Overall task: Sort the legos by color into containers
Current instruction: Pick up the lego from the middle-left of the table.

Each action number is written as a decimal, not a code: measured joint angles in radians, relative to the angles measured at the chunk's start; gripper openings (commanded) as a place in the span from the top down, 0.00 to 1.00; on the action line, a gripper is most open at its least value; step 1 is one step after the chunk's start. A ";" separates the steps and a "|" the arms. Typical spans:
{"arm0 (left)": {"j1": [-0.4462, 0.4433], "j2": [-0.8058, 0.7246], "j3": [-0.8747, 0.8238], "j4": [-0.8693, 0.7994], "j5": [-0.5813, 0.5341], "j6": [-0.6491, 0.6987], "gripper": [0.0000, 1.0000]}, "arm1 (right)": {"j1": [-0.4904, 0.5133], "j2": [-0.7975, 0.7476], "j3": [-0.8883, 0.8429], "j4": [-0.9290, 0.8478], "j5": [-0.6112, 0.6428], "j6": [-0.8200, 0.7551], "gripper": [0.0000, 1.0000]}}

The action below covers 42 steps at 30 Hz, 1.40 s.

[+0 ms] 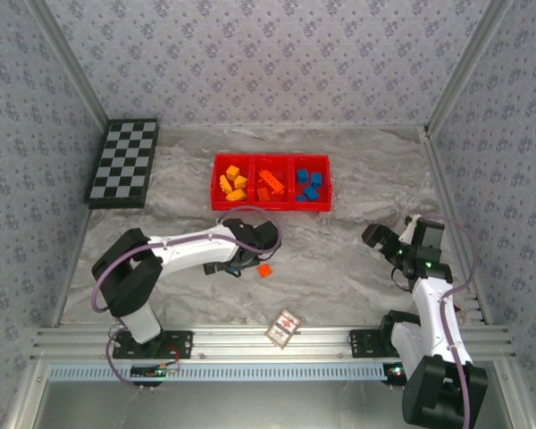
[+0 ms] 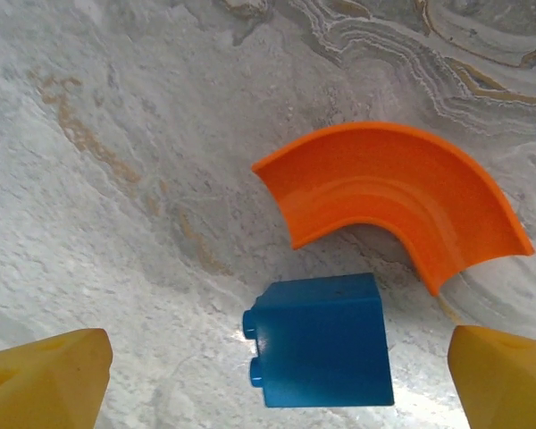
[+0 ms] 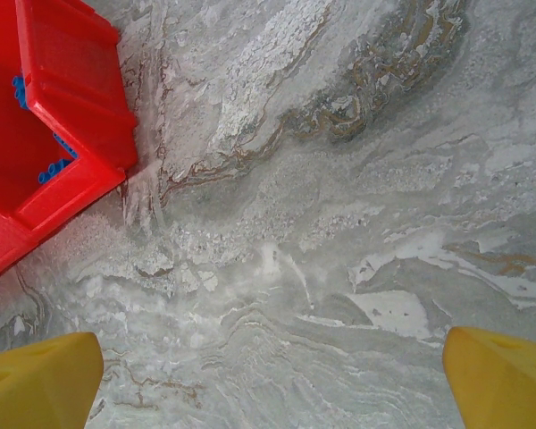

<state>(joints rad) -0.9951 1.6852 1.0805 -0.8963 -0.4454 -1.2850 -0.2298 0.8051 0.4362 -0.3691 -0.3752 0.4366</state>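
The left gripper is held wide open just above the surface, and nothing is gripped by it. Its yellow fingers are seen at 8 and 4 o'clock of the left wrist view. A blue brick lies between them on its side, studs turned toward 9 o'clock, and is touched by neither finger. A curved orange brick is seen at 1 o'clock of the blue brick, just beside it; whether the two touch cannot be told.

The right gripper is likewise spread wide and nothing is held; bare surface lies between its fingers. A corner of the red tray is seen at 10 o'clock of the right wrist view.

In the top view the tray is placed at 12 o'clock of the surface's middle. Of its three compartments, the left is filled with yellow-orange bricks, the middle with red-orange bricks and the right with blue bricks. The left gripper is found at 6 o'clock of the tray, apart from it, and the right gripper at 4 o'clock, well apart.

The surface is marbled in grey and white. A checkerboard is laid at 10 o'clock and a small card at 6 o'clock, near the front edge. The space is closed on three sides by walls papered with a small floral pattern, and metal rails are fitted along the front.
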 measured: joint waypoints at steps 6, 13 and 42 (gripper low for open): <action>0.000 -0.002 -0.062 0.049 0.011 -0.061 0.13 | -0.002 0.000 0.000 0.000 -0.008 0.000 0.00; 0.000 -0.013 -0.119 0.146 0.037 -0.076 0.24 | -0.002 0.000 0.000 0.000 -0.008 0.000 0.00; 0.060 -0.084 -0.232 0.303 0.116 0.002 0.62 | -0.005 -0.006 0.000 0.000 -0.008 0.000 0.00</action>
<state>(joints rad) -0.9356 1.6016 0.8490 -0.5938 -0.3290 -1.2827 -0.2344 0.7986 0.4362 -0.3695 -0.3828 0.4366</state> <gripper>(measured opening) 0.456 0.996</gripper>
